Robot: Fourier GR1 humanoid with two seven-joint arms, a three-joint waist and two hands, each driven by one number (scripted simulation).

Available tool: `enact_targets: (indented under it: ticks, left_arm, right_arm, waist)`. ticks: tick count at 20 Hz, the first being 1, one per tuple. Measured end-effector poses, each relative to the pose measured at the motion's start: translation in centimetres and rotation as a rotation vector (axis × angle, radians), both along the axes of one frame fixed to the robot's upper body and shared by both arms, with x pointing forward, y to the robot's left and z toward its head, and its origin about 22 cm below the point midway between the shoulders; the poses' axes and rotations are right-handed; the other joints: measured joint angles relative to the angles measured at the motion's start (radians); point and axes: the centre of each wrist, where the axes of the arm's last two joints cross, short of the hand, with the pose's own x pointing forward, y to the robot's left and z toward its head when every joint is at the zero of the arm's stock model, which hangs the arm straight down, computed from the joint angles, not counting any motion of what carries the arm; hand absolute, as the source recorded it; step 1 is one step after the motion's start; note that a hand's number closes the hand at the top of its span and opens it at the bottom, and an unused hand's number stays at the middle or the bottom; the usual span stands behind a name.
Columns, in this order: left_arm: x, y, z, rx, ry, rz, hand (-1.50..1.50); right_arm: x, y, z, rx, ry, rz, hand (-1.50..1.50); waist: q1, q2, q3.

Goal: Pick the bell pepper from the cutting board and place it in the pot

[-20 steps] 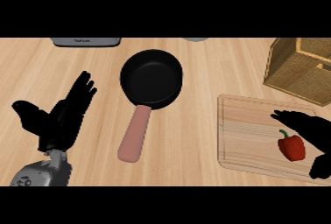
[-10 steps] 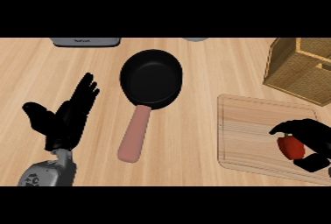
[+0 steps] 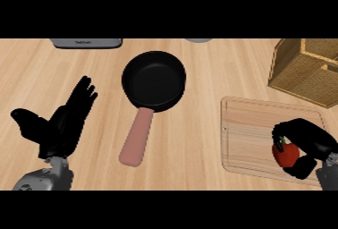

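Now the right robot hand [image 3: 309, 142] is curled round the red bell pepper [image 3: 285, 154], which lies on the cutting board [image 3: 254, 129] at the near right of the bench [image 3: 204, 67]; the fingers bend over the top and far side of the pepper and the thumb comes in under it, and most of the fruit shows between them. I judge that the pepper is light and fairly stiff, hollow inside, with a smooth skin that can slip, so it is better to take it round the broad body, with fingers and thumb on opposite sides, than by the small green stem. The pot of the task looks like a black pan [image 3: 154, 80] with a pinkish handle [image 3: 137, 143]; it stands well apart from this hand, to its left and further away, and the pepper must be carried across there. A wicker basket [image 3: 307, 67] stands beyond the hand, just past the board. The left robot hand [image 3: 63, 123] rests spread, fingers up, at the near left. Compared with half a second ago, the right hand has closed more over the pepper and hides more of it, while the pepper has shifted a little to the left on the board, not yet lifted; the pan looks unchanged, and the left hand has moved a little to the left.
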Motion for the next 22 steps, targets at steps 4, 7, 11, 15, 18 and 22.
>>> enact_targets:
  ticks: [4, 7, 11, 15, 18, 22]
  left_arm:
    - [-0.2, 0.4, -0.4, 0.01, 0.015, 0.024, 0.0]
    - [-0.3, 0.5, -0.5, 0.012, 0.02, 0.035, 0.0]
    - [-0.1, 0.3, -0.3, 0.01, 0.019, 0.028, 0.0]
    - [0.0, 0.2, -0.4, 0.009, 0.024, 0.022, 0.0]
    - [0.1, -0.1, -0.7, 0.008, 0.031, 0.006, 0.0]
    - [0.2, -0.6, -0.8, 0.01, 0.028, -0.008, 0.0]
  right_arm:
    - [0.0, 3.6, -1.3, 0.048, -0.023, -0.285, 1.5]
    - [-0.2, 6.5, -1.9, 0.075, -0.045, -0.484, 1.5]
    - [0.3, 10.2, -0.2, 0.05, -0.135, -0.693, 1.5]
    - [0.4, 13.8, 3.2, 0.019, -0.294, -0.853, 1.5]
    - [-0.1, 17.4, 6.4, 0.026, -0.401, -0.915, 1.5]
    - [-2.0, 22.0, 10.8, 0.093, -0.573, -0.877, 1.5]
  waist:
    - [-0.027, -0.011, -0.008]
    - [-0.036, -0.017, -0.009]
    - [-0.031, -0.02, -0.007]
    - [-0.018, -0.022, -0.006]
    - [-0.004, -0.02, -0.005]
    - [0.008, -0.019, -0.005]
